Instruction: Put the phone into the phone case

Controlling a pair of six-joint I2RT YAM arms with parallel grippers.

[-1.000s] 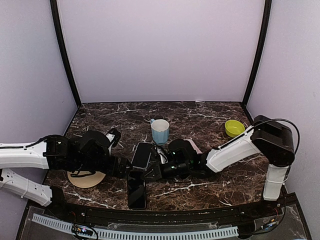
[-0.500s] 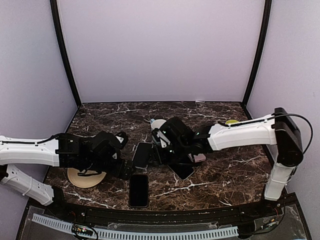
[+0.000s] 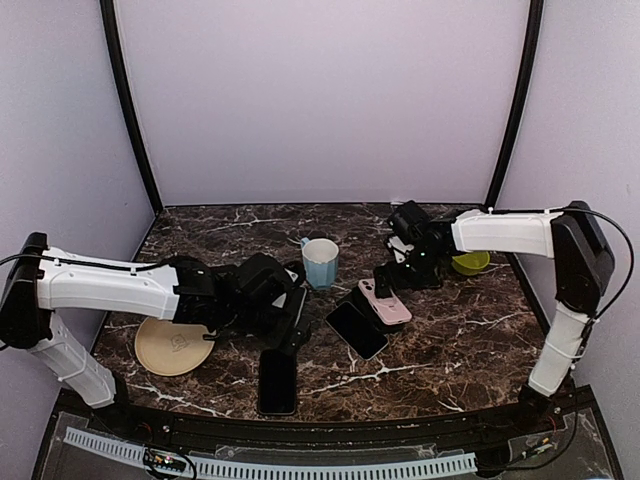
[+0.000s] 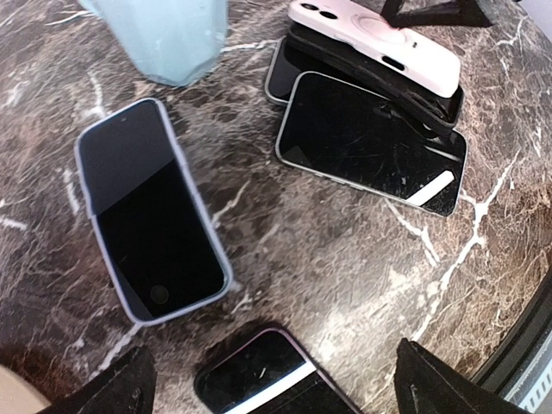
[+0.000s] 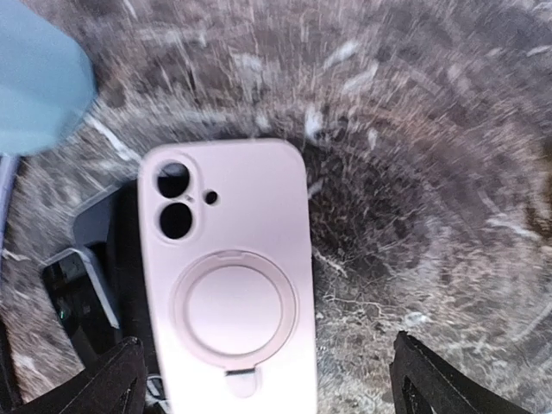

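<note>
A pink phone case [image 5: 228, 276] lies back up, ring stand showing, propped on a dark flat object [image 4: 289, 69]; it also shows in the top view [image 3: 386, 303]. A bare black phone [image 3: 357, 329] lies screen up against its near side [image 4: 371, 142]. My right gripper [image 3: 392, 280] hangs open just above the pink case [image 5: 269, 388], holding nothing. My left gripper [image 3: 292, 320] is open and empty [image 4: 276, 386], low over the table. On one side of it lies a phone in a lavender case [image 4: 151, 211], on the other a dark phone [image 4: 259, 379].
A light blue mug [image 3: 320, 262] stands behind the phones. A green bowl [image 3: 467, 257] sits at the back right and a tan plate [image 3: 172, 345] at the front left. The dark phone [image 3: 277, 381] lies near the table's front edge.
My right gripper opened, let go of the dark phone near the table's front edge and pulled back to the right. My left gripper moved right toward the centre, still open.
</note>
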